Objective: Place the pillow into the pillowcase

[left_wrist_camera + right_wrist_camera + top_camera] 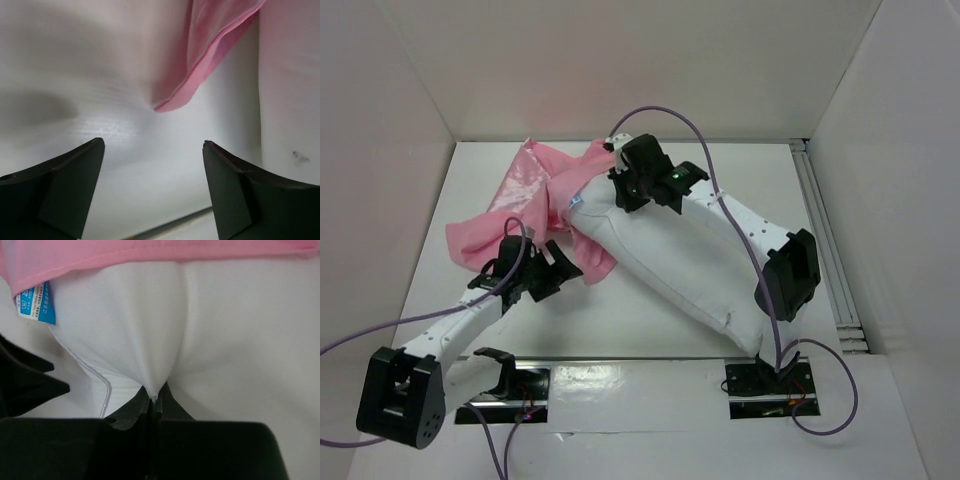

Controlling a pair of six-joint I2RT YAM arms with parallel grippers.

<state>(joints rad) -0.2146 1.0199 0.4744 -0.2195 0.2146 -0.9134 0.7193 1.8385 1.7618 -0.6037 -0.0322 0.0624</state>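
Since right pincer (152, 400) pinches only a thin pillow (225, 340) fold, fabric may slip free. Left pincer (152, 185) stands spread, empty; unheld pillowcase (210, 50) at 1 o'clock may bunch.

White table (630, 325) carries the pillow (655, 255) and pillowcase (480, 238).

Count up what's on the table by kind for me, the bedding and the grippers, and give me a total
pillow, white: 1
pillowcase, pink: 1
grippers, black: 2 (left gripper, right gripper)
Total: 4
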